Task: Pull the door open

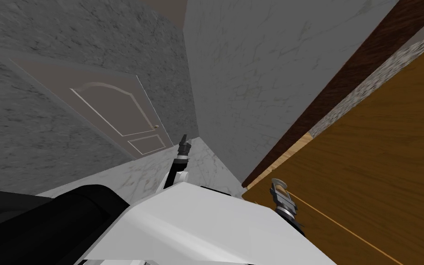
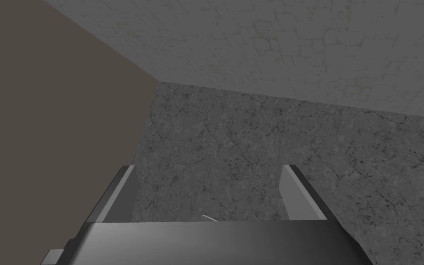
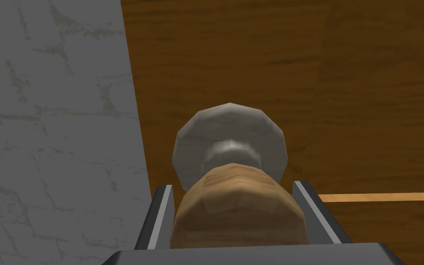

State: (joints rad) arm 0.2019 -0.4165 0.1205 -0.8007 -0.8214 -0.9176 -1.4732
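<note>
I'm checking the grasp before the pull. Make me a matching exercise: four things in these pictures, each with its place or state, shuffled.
Things:
1. knob
2. left hand
3. wooden door
4. grey door

Places or states:
A. open, holding nothing
B. far off, set in the dark grey wall
C. held by the right hand
D. close by on the right, brown

Pairs: 1-C; 2-A; 3-D; 4-B.

Inspector A: Light is recorded as even and diffuse throughout. The grey wall (image 2: 275, 152) in the left wrist view is rendered dim.

Inspector B: Confirmed. The wooden door (image 1: 390, 152) is lit warmer and brighter. Soft shading is noted across the knob (image 3: 238, 214). Straight edges are splayed towards the head view's corners.
</note>
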